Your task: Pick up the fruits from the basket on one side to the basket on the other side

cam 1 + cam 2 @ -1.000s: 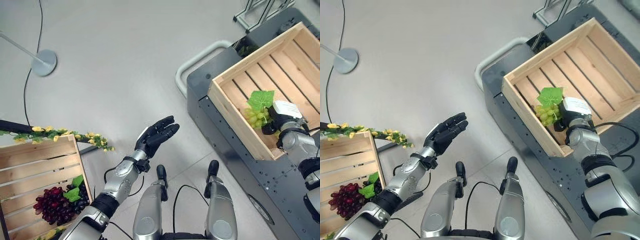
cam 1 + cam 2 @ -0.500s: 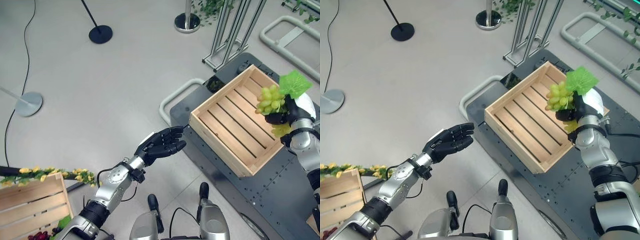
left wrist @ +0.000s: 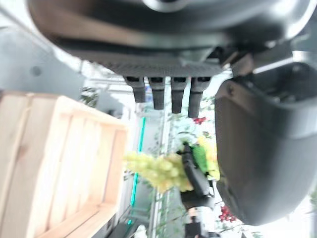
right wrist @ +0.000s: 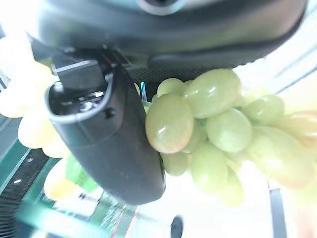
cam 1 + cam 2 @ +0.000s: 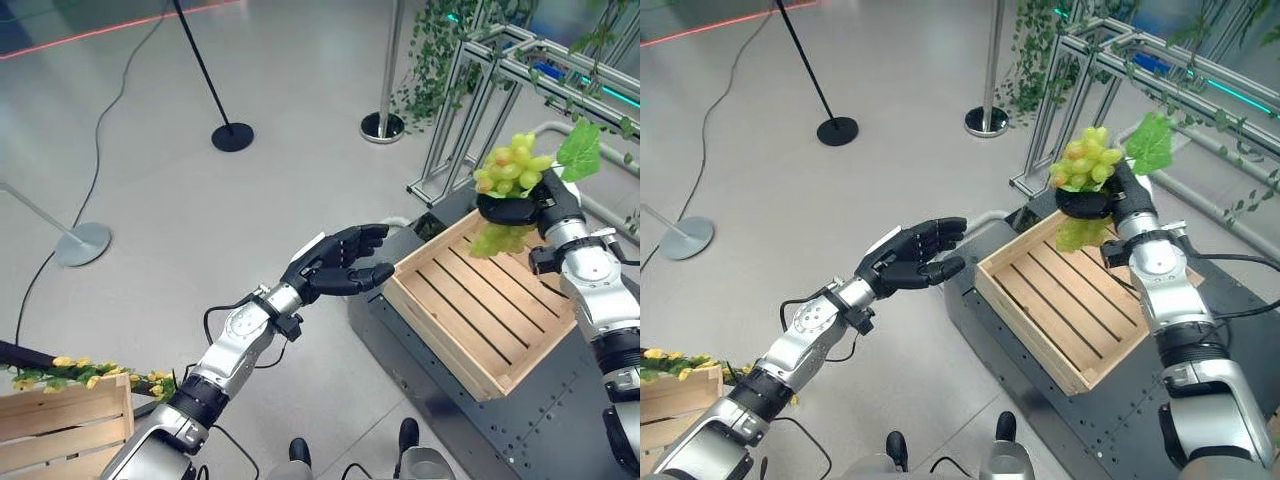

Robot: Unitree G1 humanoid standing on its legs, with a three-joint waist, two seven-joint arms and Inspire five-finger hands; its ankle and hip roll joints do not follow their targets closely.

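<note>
My right hand (image 5: 522,207) is shut on a bunch of green grapes (image 5: 510,165) with a green leaf (image 5: 580,150), held up in the air above the far end of the wooden crate (image 5: 440,322). The crate has nothing in it. In the right wrist view the grapes (image 4: 218,129) press against the thumb (image 4: 109,134). My left hand (image 5: 335,266) hangs open, turned on its side, just left of the crate's near corner, holding nothing. The left wrist view looks past its fingers (image 3: 163,94) to the grapes (image 3: 158,171) and the crate (image 3: 59,163).
The crate sits on a dark cart (image 5: 440,400). Another wooden crate (image 5: 60,430) with a yellow flower garland (image 5: 90,372) is at the lower left. Pole bases (image 5: 232,137) (image 5: 383,127) (image 5: 83,243) stand on the floor. A metal frame with vines (image 5: 500,70) rises behind the cart.
The camera has tilted up. My right hand has lifted the grapes out of the crate and raised them above it. My left hand has risen towards the crate's corner.
</note>
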